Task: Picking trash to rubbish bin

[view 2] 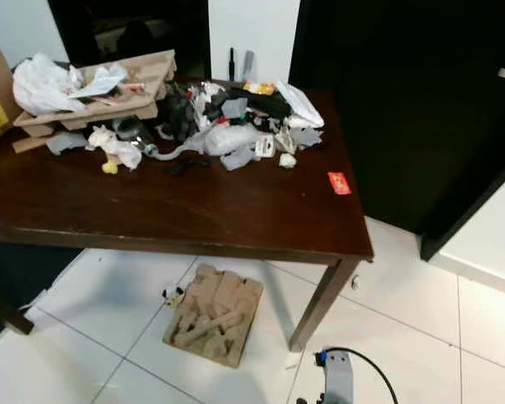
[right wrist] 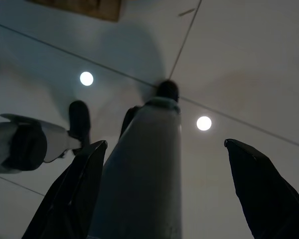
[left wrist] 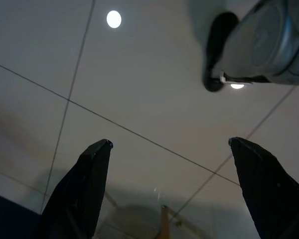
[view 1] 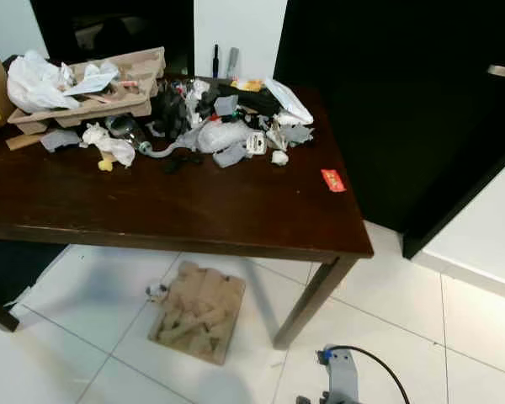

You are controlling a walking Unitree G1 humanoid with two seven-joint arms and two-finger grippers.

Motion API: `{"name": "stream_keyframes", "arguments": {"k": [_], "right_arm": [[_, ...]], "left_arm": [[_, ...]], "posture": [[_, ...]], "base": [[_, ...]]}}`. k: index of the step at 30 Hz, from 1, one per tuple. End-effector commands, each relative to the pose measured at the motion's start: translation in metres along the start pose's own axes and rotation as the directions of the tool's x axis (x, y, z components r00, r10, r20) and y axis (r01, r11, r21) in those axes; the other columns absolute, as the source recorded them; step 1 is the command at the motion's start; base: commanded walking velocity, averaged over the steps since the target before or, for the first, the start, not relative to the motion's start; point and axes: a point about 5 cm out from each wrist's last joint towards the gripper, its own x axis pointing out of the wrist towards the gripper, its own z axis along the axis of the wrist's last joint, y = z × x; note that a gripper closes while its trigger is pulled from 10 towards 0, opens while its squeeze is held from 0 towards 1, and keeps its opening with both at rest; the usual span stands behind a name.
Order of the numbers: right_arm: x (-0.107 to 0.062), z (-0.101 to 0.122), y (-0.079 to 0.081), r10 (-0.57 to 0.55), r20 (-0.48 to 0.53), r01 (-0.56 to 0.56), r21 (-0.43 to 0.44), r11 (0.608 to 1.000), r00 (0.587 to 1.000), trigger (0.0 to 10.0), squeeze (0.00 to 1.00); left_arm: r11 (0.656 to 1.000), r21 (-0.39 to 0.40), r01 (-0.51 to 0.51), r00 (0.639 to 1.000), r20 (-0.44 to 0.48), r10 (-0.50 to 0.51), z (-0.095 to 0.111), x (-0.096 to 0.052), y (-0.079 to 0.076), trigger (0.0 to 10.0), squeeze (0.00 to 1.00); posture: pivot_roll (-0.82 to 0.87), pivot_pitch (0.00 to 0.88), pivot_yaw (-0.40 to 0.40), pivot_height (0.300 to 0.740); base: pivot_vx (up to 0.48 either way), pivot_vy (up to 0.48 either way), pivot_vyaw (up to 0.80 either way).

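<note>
- The left tool (left wrist: 169, 194) hangs low over the white tiled floor (left wrist: 139, 89), its two black fingers (left wrist: 84, 189) spread wide with nothing between them.
- The right tool (right wrist: 164, 189) also hangs over the floor, fingers (right wrist: 259, 189) spread and holding nothing; a silver robot limb (right wrist: 144, 174) shows between them, farther off.
- Both tools are well below the table (view 1: 194, 210) and far from the trash (view 1: 219, 126), which lies heaped along the table's far side: crumpled paper, grey scraps, plastic film and dark bits.
- At the table's far left corner a cardboard tray (view 1: 109, 93) holds a white bag (view 1: 34, 80) and more paper.
- A red wrapper (view 1: 332, 180) lies alone near the table's right edge, apart from the heap.
- A second piece of moulded cardboard (view 1: 198, 311) lies on the floor beneath the table's near edge, nearer the tools than anything on top.
- A grey robot part with a black cable (view 1: 379, 362) shows by the table leg (view 1: 311, 299).
- A black door (view 1: 404, 101) stands behind the table.
</note>
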Motion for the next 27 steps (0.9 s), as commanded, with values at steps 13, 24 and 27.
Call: {"name": "stream_keyframes", "arguments": {"k": [13,24,27], "right_arm": [[-0.0005,-0.0076,-0.0038,-0.009,-0.025,0.008,-0.023,1.000,1.000,10.0,0.00],[-0.0005,-0.0043,-0.0032,-0.007,-0.017,0.006,-0.033,0.999,1.000,10.0,0.00],[-0.0006,-0.0034,-0.0033,-0.006,-0.016,0.005,-0.036,0.999,1.000,10.0,0.00]], "left_arm": [[1.000,-0.022,0.008,1.000,0.007,-0.008,0.0014,0.0001,0.0000,10.0,0.00],[1.000,-0.021,0.011,1.000,0.009,-0.011,0.0006,0.0000,0.0000,10.0,0.00],[1.000,-0.021,0.014,1.000,0.010,-0.014,0.0013,0.0001,-0.0011,10.0,0.00]], "posture": [[0.24,0.084,-0.050,0.740],[0.25,0.077,-0.052,0.740],[0.25,0.076,-0.053,0.740]], "base": [[0.019,0.000,0.00],[0.323,0.000,0.00],[0.365,0.000,0.00]]}}
